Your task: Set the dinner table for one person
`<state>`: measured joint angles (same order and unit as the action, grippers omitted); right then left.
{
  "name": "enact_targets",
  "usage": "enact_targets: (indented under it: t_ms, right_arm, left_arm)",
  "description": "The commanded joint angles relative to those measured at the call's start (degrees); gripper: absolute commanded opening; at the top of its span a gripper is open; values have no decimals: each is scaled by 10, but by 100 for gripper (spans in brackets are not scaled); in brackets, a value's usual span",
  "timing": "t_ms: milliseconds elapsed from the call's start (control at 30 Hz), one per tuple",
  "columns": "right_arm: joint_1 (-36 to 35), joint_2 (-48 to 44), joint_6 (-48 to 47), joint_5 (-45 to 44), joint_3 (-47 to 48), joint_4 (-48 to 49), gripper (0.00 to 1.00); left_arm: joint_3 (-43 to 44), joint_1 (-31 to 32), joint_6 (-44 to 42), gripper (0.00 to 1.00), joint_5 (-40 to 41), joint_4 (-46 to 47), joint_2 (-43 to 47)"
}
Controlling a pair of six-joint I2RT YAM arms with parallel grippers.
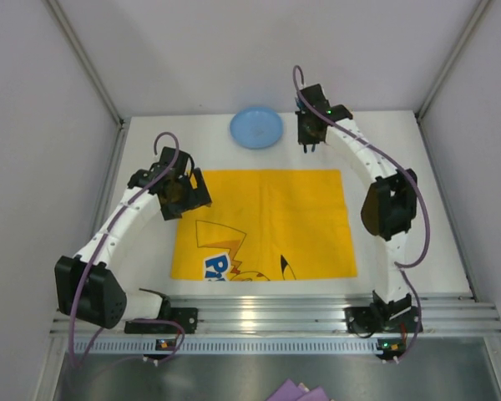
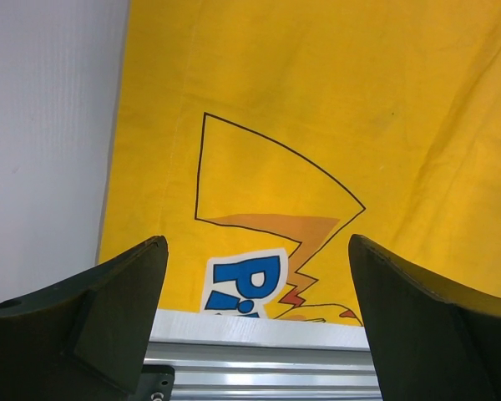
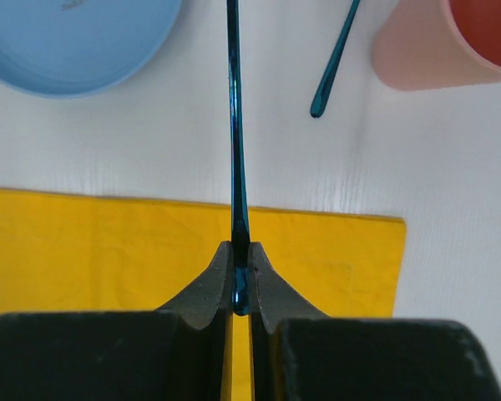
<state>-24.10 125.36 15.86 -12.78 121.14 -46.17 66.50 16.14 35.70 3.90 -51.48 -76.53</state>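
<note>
The white dinner table (image 1: 417, 167) carries a yellow cartoon-printed placemat (image 1: 275, 213). My right gripper (image 3: 240, 251) is shut on the handle of a thin blue metallic utensil (image 3: 234, 125), held above the table just past the placemat's far edge (image 3: 317, 242); its head is out of view. In the top view the right gripper (image 1: 307, 142) is at the back, right of a blue plate (image 1: 255, 127). My left gripper (image 2: 259, 251) is open and empty over the placemat's back left part; it also shows in the top view (image 1: 182, 194).
A second blue utensil handle (image 3: 334, 58) lies on the table beside a pink cup (image 3: 447, 46) at the back right. The blue plate (image 3: 75, 38) sits at the back left of the right wrist view. An aluminium rail (image 1: 267, 313) runs along the near edge. Grey walls enclose the table.
</note>
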Motion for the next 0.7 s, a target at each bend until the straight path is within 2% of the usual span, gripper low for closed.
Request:
enact_targets:
  t_ms: [0, 133, 167, 367, 533, 667]
  right_arm:
    - [0, -103, 12, 19, -69, 14, 0]
    - [0, -238, 50, 116, -223, 43, 0]
    - [0, -265, 60, 124, -297, 49, 0]
    - [0, -445, 143, 135, -552, 71, 0]
    - [0, -524, 209, 113, -663, 75, 0]
    - [0, -545, 233, 100, -734, 74, 0]
  left_arm:
    - [-19, -4, -12, 95, -14, 32, 26]
    - [-40, -4, -17, 95, -16, 52, 31]
    - [-44, -4, -18, 95, -18, 56, 31]
    - [-73, -5, -21, 95, -36, 88, 36]
    - [-95, -5, -27, 94, -71, 107, 31]
    - [-98, -5, -34, 94, -81, 110, 28]
